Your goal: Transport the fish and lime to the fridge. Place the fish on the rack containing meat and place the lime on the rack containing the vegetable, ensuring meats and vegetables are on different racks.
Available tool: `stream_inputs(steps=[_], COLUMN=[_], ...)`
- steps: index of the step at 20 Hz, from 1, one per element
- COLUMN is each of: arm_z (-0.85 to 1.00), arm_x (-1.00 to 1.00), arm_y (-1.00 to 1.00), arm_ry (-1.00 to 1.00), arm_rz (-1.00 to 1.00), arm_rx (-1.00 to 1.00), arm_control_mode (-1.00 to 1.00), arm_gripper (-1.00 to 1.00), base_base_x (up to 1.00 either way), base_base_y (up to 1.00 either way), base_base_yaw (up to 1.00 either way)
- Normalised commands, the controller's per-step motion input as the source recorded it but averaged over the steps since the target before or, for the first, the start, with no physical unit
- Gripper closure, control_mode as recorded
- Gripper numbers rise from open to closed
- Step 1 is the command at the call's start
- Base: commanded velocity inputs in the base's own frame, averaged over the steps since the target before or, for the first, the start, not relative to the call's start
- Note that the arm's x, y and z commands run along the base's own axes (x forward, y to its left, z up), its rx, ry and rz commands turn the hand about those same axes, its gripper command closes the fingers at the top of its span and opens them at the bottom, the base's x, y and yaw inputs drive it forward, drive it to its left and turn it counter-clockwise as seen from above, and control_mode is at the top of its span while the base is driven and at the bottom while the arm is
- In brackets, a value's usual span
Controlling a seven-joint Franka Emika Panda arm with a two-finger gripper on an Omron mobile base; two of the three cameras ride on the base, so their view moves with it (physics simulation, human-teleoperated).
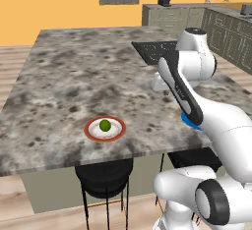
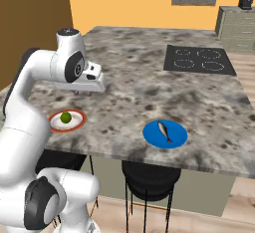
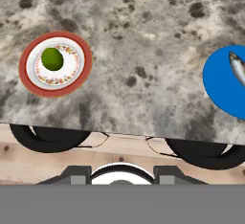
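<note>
On the desk [image 3: 143, 36], the lime [image 3: 52, 59] sits at left on a red-rimmed plate [image 3: 28, 77]: probably light, firm, apt to roll, best pinched across its middle. At right, the fish [image 3: 238, 68] lies on a blue plate [image 3: 217, 86], likely slippery; grip mid-body. The pincer [image 2: 89, 88] hovers above, holding nothing; its spread I cannot tell.

**No readable text in the scene**

No words, labels, brand names, numbers or signs can be read anywhere. The red-rimmed plate [image 3: 55, 63] carries only a small patterned ring, no letters, and the blue plate [image 2: 165, 134] is plain.
</note>
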Motion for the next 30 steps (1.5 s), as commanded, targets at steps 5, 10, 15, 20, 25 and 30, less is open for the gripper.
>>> stream_inputs(steps=[5, 10, 15, 20, 25, 30], arm_z=[0.00, -0.26, -0.41, -0.24, -0.19, -0.19], arm_x=[-0.44, -0.68, -0.19, 0.20, 0.31, 0.38], arm_y=[0.27, 0.63, 0.56, 0.60, 0.43, 0.18], arm_ry=[0.00, 0.00, 0.05, 0.01, 0.01, 0.00], arm_rz=[0.02, 0.03, 0.00, 0.00, 0.00, 0.00], arm_rx=[0.01, 0.08, 0.04, -0.03, -0.06, -0.05], arm_control_mode=[-1.00, -1.00, -1.00, -1.00, -1.00, -1.00], arm_gripper=[-1.00, -1.00, -1.00, -1.00, -1.00, -1.00], base_base_x=[0.00, 0.00, 0.00, 0.00, 0.00, 0.00], base_base_y=[0.00, 0.00, 0.00, 0.00, 0.00, 0.00], base_base_yaw=[0.00, 0.00, 0.00, 0.00, 0.00, 0.00])
